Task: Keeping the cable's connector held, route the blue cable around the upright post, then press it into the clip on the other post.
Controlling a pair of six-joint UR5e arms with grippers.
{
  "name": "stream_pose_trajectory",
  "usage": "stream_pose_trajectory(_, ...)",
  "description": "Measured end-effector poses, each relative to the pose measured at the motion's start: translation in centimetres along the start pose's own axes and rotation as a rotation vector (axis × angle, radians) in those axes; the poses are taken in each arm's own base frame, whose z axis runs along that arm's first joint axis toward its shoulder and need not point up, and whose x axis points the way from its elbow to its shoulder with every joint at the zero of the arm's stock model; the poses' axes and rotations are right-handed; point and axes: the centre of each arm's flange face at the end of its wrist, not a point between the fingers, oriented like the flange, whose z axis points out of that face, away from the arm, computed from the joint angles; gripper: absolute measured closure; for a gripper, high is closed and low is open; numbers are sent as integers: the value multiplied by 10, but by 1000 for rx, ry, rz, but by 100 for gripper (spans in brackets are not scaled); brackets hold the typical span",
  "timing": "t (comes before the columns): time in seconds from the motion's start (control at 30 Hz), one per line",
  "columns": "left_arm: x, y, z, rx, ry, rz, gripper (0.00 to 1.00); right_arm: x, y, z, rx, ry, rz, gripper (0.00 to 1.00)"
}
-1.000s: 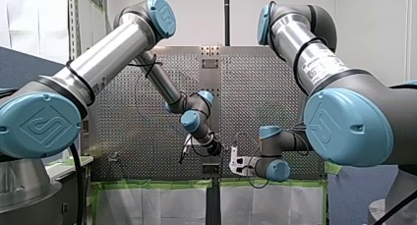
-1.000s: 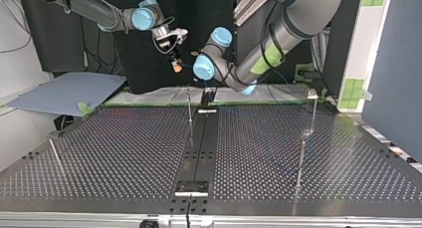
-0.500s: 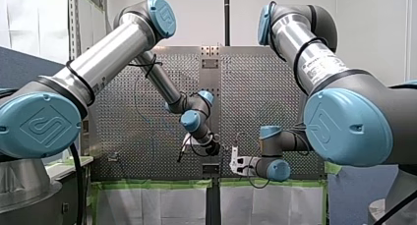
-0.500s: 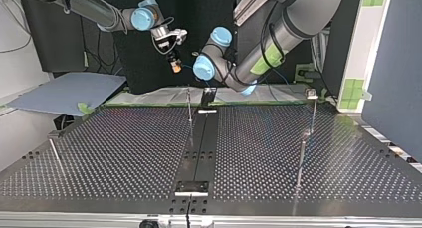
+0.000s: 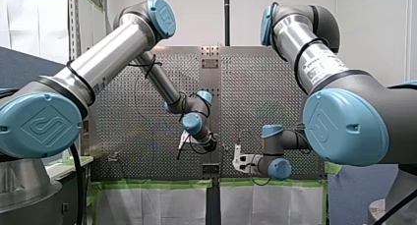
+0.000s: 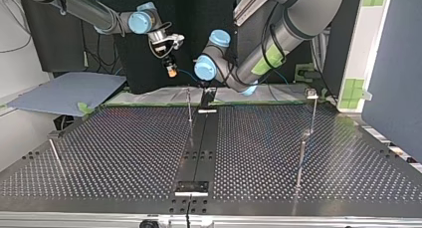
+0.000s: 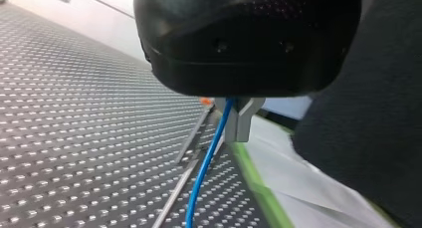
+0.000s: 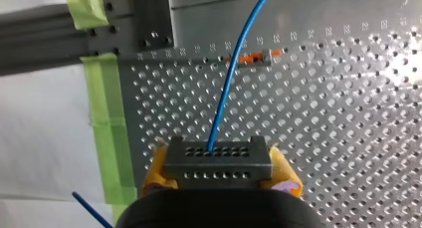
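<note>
Both arms are silver tubes with dark grey joints and light-blue round caps (image 5: 42, 124); those at 9 and 3 o'clock in the front view bear an embossed logo. Black cable (image 5: 149, 65) wraps the left arm (image 5: 110, 50); the right arm (image 5: 314, 60) shows small print. The left tool (image 7: 233, 123) is rounded, black, metal-fingered; the right tool (image 8: 219, 166) has yellow pads (image 8: 157, 169).

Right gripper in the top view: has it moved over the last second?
Yes: my right gripper has shifted toward the view's left and slightly down, away from the thin upright post.
</note>
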Motion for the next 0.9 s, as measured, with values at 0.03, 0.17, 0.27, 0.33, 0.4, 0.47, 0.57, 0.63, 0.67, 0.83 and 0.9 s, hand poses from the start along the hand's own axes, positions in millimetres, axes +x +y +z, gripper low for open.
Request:
stream_pose_trajectory(0.03,0,0,1,1,-8,-8,100,0,1,0,-6,3,-6,100)
stream_pose_trajectory(0.17,8,1,10,4,-27,-40,100,2,8,2,-41,11,-31,100)
stream_pose_trajectory(0.27,16,3,18,4,-38,-64,100,3,12,3,-55,15,-34,100)
stream_pose_trajectory(0.33,17,4,21,5,-51,-80,100,4,15,5,-61,19,-33,100)
stream_pose_trajectory(0.4,16,5,25,9,-71,-100,100,6,18,8,-68,25,-30,100)
stream_pose_trajectory(0.47,14,7,28,13,-90,-118,100,9,23,11,-74,31,-27,100)
stream_pose_trajectory(0.57,12,8,30,27,-105,-137,100,9,29,15,-83,32,-21,100)
stream_pose_trajectory(0.63,13,9,32,35,-108,-146,100,7,32,18,-88,27,-20,100)
stream_pose_trajectory(0.67,16,9,34,41,-105,-151,100,5,35,20,-91,21,-20,100)
stream_pose_trajectory(0.83,37,8,42,53,-77,-154,100,3,43,29,-104,-1,-20,100)
stream_pose_trajectory(0.9,43,8,44,56,-70,-156,100,3,46,31,-108,-7,-19,100)
